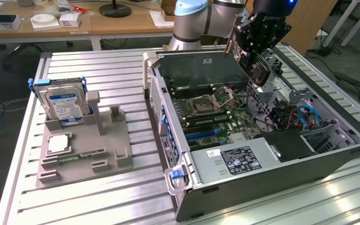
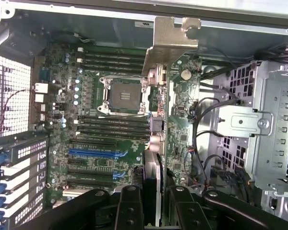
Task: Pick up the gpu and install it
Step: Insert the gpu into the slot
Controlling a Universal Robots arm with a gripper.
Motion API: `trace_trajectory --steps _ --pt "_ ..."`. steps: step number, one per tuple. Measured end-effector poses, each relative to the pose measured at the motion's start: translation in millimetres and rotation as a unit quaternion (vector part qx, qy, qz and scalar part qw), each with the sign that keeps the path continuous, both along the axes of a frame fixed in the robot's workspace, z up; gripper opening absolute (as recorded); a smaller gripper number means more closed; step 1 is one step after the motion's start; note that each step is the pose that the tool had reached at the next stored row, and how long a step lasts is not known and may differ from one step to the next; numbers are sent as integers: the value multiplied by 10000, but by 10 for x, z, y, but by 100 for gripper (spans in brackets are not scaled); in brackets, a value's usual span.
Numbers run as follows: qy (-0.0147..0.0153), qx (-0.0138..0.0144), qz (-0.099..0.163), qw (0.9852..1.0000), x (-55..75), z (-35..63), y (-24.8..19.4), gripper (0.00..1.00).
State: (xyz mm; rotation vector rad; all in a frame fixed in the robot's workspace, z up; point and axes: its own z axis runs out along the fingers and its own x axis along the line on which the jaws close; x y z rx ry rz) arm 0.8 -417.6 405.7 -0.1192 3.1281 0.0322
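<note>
Black and thin, the gpu [image 1: 258,70] is already lifted, clamped edge-on between the jaws over the far part of the open computer case [image 1: 280,187]. Seating it is left, for the blue slots [image 2: 93,153] on the motherboard [image 2: 182,120] inside stand unfilled. On the table [image 1: 105,206] at the exterior view's left, a grey tray [image 1: 114,159] carries the hard drive [image 1: 64,105] and a memory stick [image 1: 83,154].

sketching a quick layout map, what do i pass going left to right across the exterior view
hard drive → processor socket → gpu, held up over the open case → blue cables
</note>
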Motion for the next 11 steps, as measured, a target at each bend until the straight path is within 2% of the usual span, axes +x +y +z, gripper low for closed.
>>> trace_trajectory --steps 5,8,11 --pt "0 0 422 9991 0 -13 0 27" --pt "0 0 699 9976 0 -23 0 27" --pt "0 0 965 9953 0 -33 0 27"
